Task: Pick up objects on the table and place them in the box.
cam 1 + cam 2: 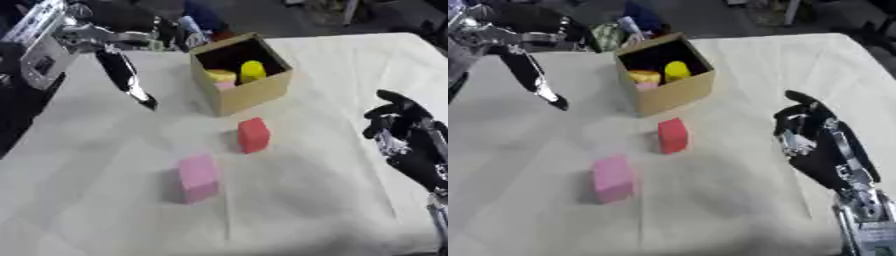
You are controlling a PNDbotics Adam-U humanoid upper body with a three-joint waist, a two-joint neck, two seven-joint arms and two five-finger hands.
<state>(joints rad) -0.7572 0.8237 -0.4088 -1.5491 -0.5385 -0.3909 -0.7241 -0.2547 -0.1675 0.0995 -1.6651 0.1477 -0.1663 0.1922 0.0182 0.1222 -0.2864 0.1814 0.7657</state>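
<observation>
In the left eye view, a table (332, 200) covered with a pale, creased cloth carries an open tan cardboard box (241, 74) set toward the far side, its opening facing up. Inside the box lie a yellow rounded piece (253, 70), a flatter yellow-orange piece (220, 75) and a small pink piece (226, 85) against the near wall. Just in front of the box, apart from it, a red rectangular block (253, 134) stands upright on the cloth. Nearer still and a little to the left, a pink rectangular block (198, 177) stands on the cloth, well apart from the red one. The left robot hand (131, 82) hangs over the table to the left of the box, its dark fingers reaching sideways toward the box and only the thumb slanting down, holding nothing and touching no object. In the right eye view, the right robot hand (815, 137) shows at the right side over the table, palm toward the blocks, fingers partly bent at the tips yet spread apart and empty; it is well apart from both blocks and from the box. The same view shows the box with its near corner pointing toward the red block, and the left hand farther from the box, with its fingertips well above the cloth.
</observation>
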